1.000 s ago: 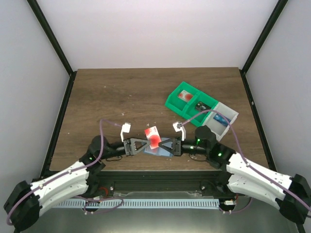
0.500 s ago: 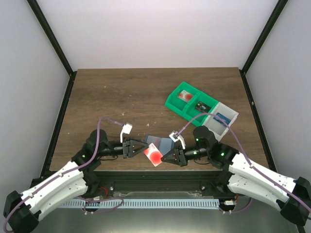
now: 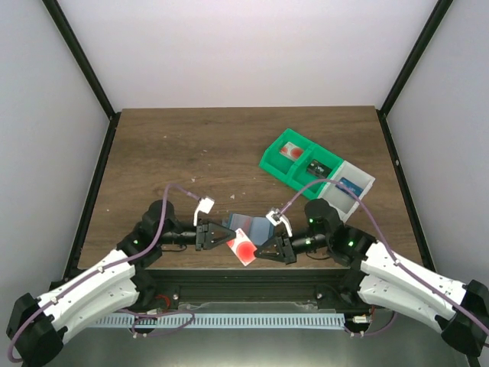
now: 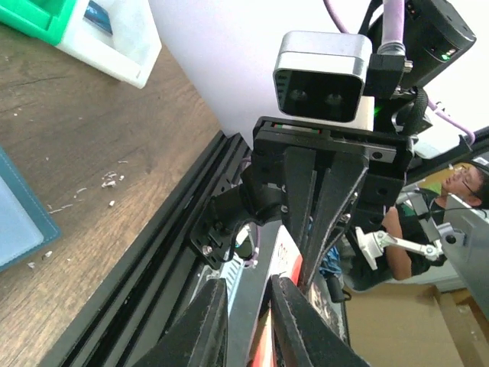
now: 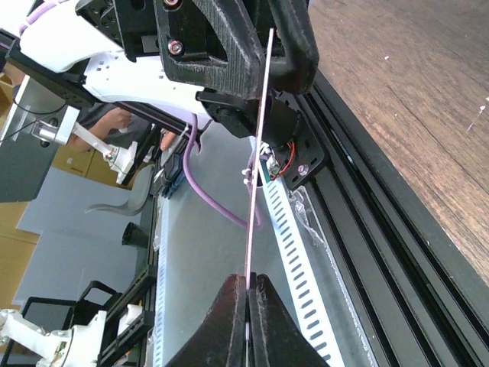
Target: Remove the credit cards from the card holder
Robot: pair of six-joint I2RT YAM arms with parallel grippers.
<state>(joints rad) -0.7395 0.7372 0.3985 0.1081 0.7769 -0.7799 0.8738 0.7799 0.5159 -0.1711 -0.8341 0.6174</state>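
- Your left gripper (image 4: 248,287) is reaching in from the left, level with the near edge of the table (image 3: 191,153). Its fingers (image 4: 205,325) are standing only narrowly apart with the near end of the card between them. You cannot tell from either wrist view whether both pads are actually pressing on it.
- The credit card (image 3: 243,248) is hanging in the air between your two grippers, over the black rail at the table's front edge. From above its pale face and red round mark are showing. In the right wrist view it is showing edge-on, as a thin line running from one gripper to the other.
- The card holder (image 3: 256,227) is lying on the wood just beyond the card, between the two gripper tips and touched by neither. In the left wrist view its teal border is framing a lighter blue inner face, turned up.
- Your right gripper (image 5: 248,287) is coming in from the right, its fingers pinched together on the other end of the card.
- Farther right and well back, a green compartment bin (image 3: 277,173) is sitting on the table, with a pale red-marked card (image 3: 290,151) in one compartment.
- A white bin (image 3: 361,170) is sitting against the green bin's right end, holding something blue that is too small to name.
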